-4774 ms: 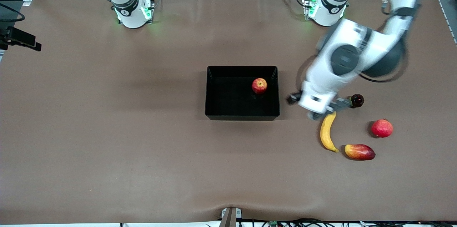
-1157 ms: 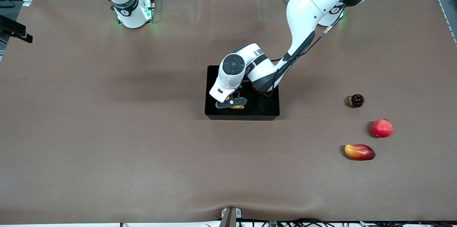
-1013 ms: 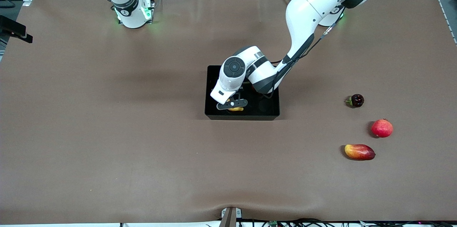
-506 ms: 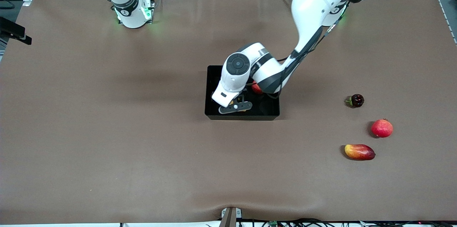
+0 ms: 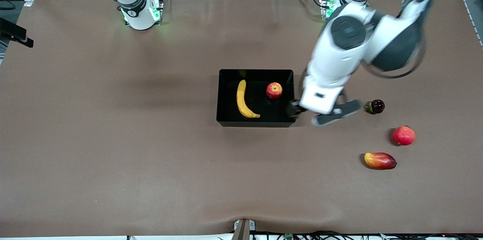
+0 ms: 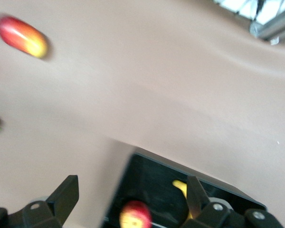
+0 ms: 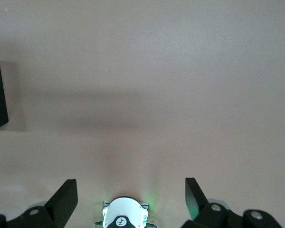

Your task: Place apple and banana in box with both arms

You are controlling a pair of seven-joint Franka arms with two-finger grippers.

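While my left pincer [image 5: 320, 114] hangs empty over the bench [image 5: 113, 138] just beside the box [image 5: 226, 119], at the box's end toward my left arm's base, its two fingers [image 6: 66, 190] are spread wide with nothing between them. My right pincer [image 7: 130, 197] waits high up, off to the side of its own green-lit base [image 7: 123, 218], fingers likewise spread and empty.

Both fruits lie inside the black box. My banana [image 5: 243, 100] lies along the floor of the half toward the right arm's end, its curved length running from the box's farther wall down toward the nearer one. My apple [image 5: 274, 90] sits in the other half, apart from the banana and close to the wall on the left arm's side.

Out on the bare bench toward the left arm's end are three more fruits, well apart from the box: a small dark fruit [image 5: 376, 106], a red pomegranate [image 5: 403, 135] nearer the front camera, and a red-yellow mango [image 5: 380, 160] nearer still.
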